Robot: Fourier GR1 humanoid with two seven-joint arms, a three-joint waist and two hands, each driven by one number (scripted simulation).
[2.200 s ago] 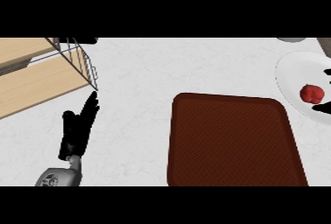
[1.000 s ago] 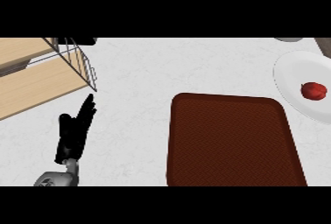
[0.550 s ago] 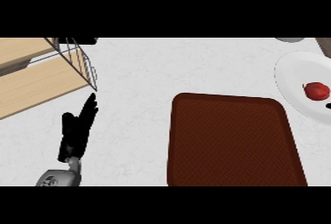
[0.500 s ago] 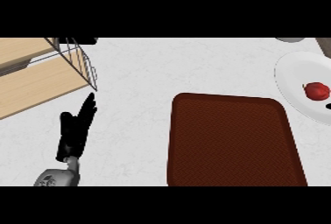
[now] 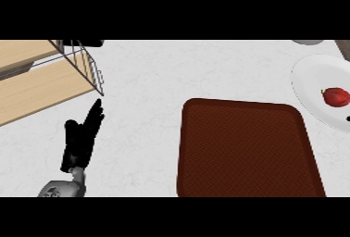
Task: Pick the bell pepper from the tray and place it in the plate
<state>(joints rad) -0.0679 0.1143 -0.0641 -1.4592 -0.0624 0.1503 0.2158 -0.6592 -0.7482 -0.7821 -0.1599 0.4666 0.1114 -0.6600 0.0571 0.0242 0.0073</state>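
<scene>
The red bell pepper lies on the white plate at the view's right edge, which cuts the plate off. The dark red-brown tray sits left of and below the plate, with nothing on it. My left hand rests open on the white counter at the lower left, its straight fingers pointing up and away, far from the tray and the pepper. Only a dark fingertip of my right hand shows, at the right edge below the pepper.
A wooden board with a wire rack fills the upper left corner, just beyond my left hand's fingertips. A grey object peeks in at the top right, above the plate.
The dark shape of my right hand beside the pepper at the right edge has slipped out of view. The pepper stays on the plate. My left hand has barely shifted.
</scene>
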